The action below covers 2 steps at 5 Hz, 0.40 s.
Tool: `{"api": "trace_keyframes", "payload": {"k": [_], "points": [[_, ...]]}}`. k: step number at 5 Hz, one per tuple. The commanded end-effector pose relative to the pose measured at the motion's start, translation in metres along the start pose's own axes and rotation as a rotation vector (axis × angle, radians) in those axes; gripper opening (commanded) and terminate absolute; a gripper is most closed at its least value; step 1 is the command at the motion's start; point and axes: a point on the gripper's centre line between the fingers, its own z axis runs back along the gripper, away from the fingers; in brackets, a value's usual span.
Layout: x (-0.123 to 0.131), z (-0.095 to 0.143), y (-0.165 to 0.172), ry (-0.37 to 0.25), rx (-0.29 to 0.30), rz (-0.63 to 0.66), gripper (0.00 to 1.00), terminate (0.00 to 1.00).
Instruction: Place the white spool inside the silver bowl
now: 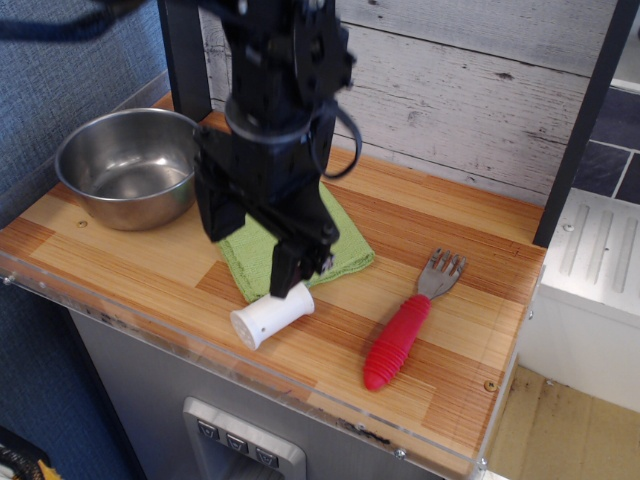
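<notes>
The white spool (268, 314) lies on its side near the front edge of the wooden counter, its dotted end toward the front left. The silver bowl (130, 165) stands empty at the back left. My black gripper (248, 262) hangs open just above the spool, slightly to its back left. One finger (287, 272) points down at the spool's far end; the other (212, 214) is over the counter to the left. The jaws hold nothing.
A folded green cloth (300, 250) lies mid-counter, partly hidden by the gripper. A red-handled fork (402, 330) lies to the right of the spool. A dark post (185, 60) stands behind the bowl; a plank wall (450, 100) backs the counter.
</notes>
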Motion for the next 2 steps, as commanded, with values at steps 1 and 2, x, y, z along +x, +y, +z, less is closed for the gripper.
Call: {"api": "trace_keyframes", "payload": {"k": [1,2], "points": [[0.006,-0.017,-0.001,-0.003,0.076,-0.030,1.00,0.00],[0.005,-0.035,-0.005,0.028,0.137,-0.060,1.00,0.00]]}}
